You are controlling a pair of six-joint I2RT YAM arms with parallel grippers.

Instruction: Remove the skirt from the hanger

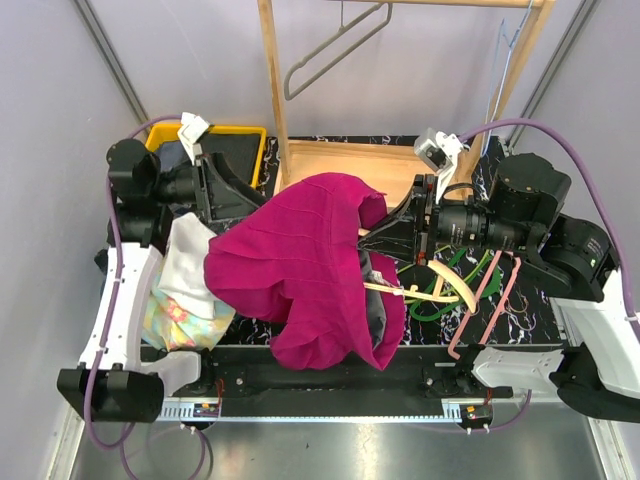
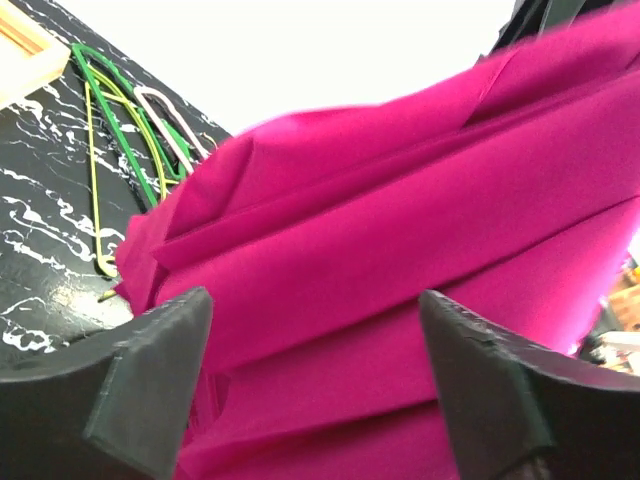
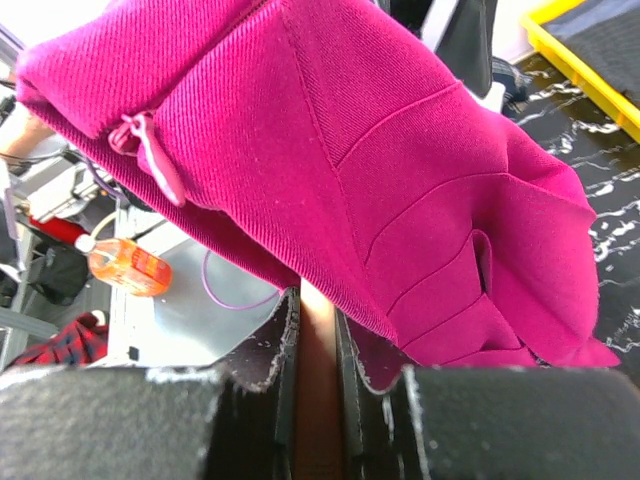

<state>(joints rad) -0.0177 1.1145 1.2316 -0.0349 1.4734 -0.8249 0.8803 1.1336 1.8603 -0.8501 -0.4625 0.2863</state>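
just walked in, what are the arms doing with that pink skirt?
The right gripper is clamped on a tan wooden bar, apparently the hanger, with the magenta skirt draped over it above the table. The left gripper is open, its fingers spread right in front of the fabric without gripping it. The skirt is not off the hanger yet. Spare hangers lie on the table beside it.

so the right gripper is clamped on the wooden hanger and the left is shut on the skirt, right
No: the left gripper is open, jaws spread before the skirt; the left wrist view shows it. The right gripper is clamped on the wooden hanger.
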